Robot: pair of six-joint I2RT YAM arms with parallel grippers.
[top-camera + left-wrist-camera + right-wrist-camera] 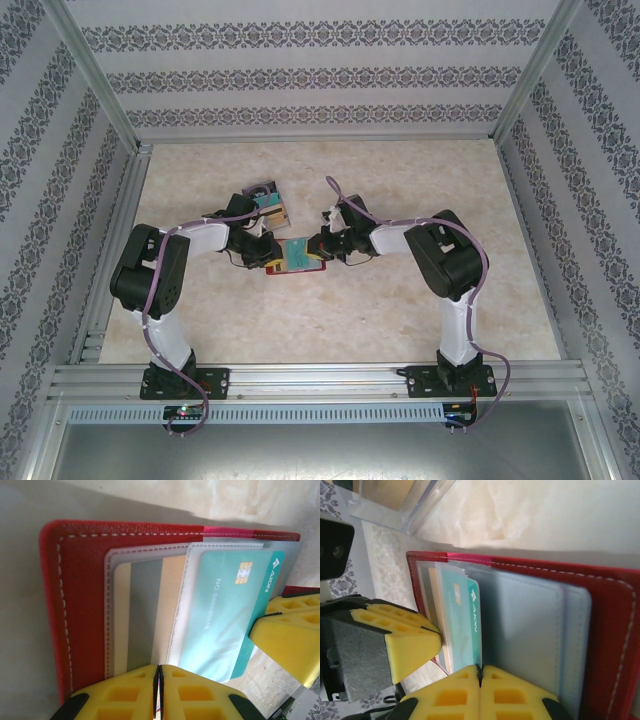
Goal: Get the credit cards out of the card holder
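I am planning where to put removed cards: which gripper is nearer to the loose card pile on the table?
Left. The left gripper is at the card holder's left edge, its wrist beside the pile; the right gripper is at the holder's opposite edge, farther from it.

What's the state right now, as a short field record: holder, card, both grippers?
holder: open, lying flat, sleeves up
teal card: in clear sleeve, chip visible
left gripper: shut on holder's sleeve edge
right gripper: shut on teal card's edge
pile: outside holder, beyond left gripper
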